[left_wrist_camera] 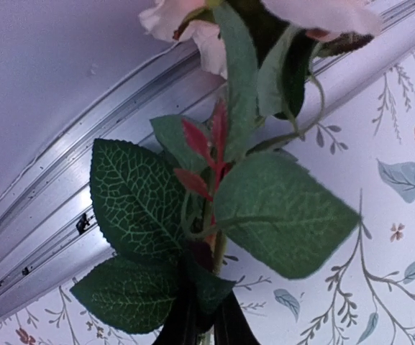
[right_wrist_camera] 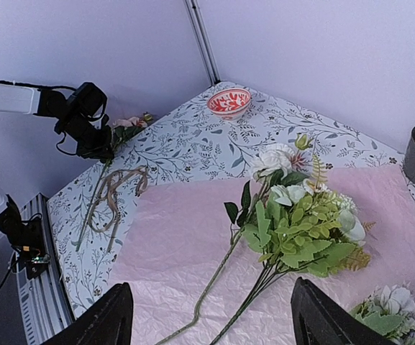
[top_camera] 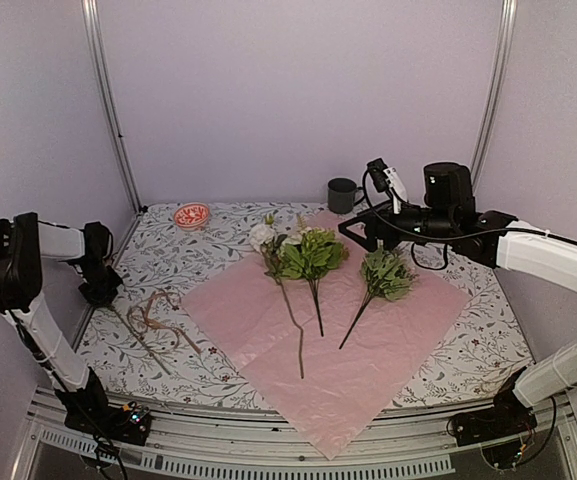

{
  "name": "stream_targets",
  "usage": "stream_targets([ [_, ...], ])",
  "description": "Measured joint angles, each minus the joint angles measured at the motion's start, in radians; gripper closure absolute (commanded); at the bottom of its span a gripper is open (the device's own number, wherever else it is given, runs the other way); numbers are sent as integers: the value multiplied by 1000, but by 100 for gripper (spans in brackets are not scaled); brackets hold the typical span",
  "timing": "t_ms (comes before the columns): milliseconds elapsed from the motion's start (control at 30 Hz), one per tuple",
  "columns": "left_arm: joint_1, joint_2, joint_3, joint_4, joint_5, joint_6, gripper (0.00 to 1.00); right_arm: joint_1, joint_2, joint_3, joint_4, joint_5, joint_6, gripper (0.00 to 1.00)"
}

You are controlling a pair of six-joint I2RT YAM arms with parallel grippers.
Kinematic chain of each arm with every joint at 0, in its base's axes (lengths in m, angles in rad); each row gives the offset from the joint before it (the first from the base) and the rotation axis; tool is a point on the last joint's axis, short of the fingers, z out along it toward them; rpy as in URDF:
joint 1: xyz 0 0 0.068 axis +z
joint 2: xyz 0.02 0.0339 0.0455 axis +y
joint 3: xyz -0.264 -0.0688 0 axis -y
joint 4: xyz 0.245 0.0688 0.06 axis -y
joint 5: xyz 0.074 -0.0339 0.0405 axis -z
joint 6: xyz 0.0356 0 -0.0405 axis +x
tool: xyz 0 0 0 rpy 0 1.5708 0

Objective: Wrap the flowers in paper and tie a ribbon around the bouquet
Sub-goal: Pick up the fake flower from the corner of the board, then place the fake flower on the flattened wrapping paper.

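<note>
The lilac-pink paper (top_camera: 348,350) lies spread flat on the table. On it rest several flowers: a white bloom (top_camera: 261,237), a green sprig (top_camera: 313,254) and a second sprig (top_camera: 386,273), stalks pointing toward me. At the table's left edge my left gripper (top_camera: 101,287) is shut on another flower stem (left_wrist_camera: 218,248) just below its dark green leaves; its pink bloom (left_wrist_camera: 193,25) shows above. The beige ribbon (top_camera: 154,315) lies looped on the cloth beside that stem. My right gripper (right_wrist_camera: 214,323) hovers open over the paper (right_wrist_camera: 193,244), above the flowers (right_wrist_camera: 293,226).
A dark mug (top_camera: 343,194) stands at the back of the table and a red-patterned bowl (top_camera: 191,215) at the back left. An aluminium frame rail (left_wrist_camera: 70,194) runs close behind the left gripper. A floral-printed cloth (top_camera: 468,350) covers the table.
</note>
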Motion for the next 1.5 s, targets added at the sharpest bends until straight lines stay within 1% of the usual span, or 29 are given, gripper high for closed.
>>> stream_targets([
  [100, -5, -11, 13, -31, -26, 25, 97, 0, -1, 0, 0, 0, 0, 23],
  [233, -42, -64, 84, -117, -126, 62, 98, 0, -1, 0, 0, 0, 0, 23],
  [333, -121, -150, 162, -174, -240, 77, 99, 0, -1, 0, -1, 0, -1, 22],
  [367, -160, -202, 203, -195, -302, 82, 100, 0, -1, 0, -1, 0, -3, 22],
  [400, -197, -215, 212, -197, -314, 83, 100, 0, -1, 0, -1, -1, -4, 22],
  [467, -327, -290, 270, -204, -376, 100, 100, 0, -1, 0, 0, -14, -12, 22],
  [500, -383, -318, 288, -192, -385, 112, 100, 0, -1, 0, 1, -25, -14, 22],
  [567, -537, -382, 309, -117, -386, 145, 100, 0, -3, 0, 14, -71, -18, 23],
  [633, -711, -435, 309, 5, -372, 188, 100, -3, -6, -11, 69, -158, -11, 23],
  [667, -795, -448, 309, 76, -362, 210, 100, -3, -8, -14, 90, -191, -6, 23],
  [733, -930, -435, 327, 174, -355, 235, 100, -3, -8, -15, 132, -259, 12, 23],
  [800, -1013, -354, 406, 195, -358, 212, 100, -3, -8, -12, 153, -295, 31, 23],
  [900, -1064, -154, 579, 178, -365, 140, 100, -3, -8, 0, 146, -271, 54, 23],
  [967, -1085, -26, 660, 158, -362, 113, 100, -3, -10, 5, 120, -196, 64, 23],
  [1100, -1142, 242, 834, 116, -313, 95, 100, -10, -22, 4, 38, -24, 77, 21],
  [1233, -1178, 483, 1036, 68, -254, 96, 100, -18, -87, -36, -10, 105, 81, 19],
  [1300, -1186, 562, 1107, 46, -224, 97, 100, -20, -124, -55, -26, 151, 82, 19],
  [1433, -1189, 656, 1197, 12, -181, 95, 100, -23, -154, -75, -46, 206, 81, 19],
  [1500, -1189, 683, 1217, -3, -166, 88, 96, -24, -154, -88, -48, 225, 81, 18],
])
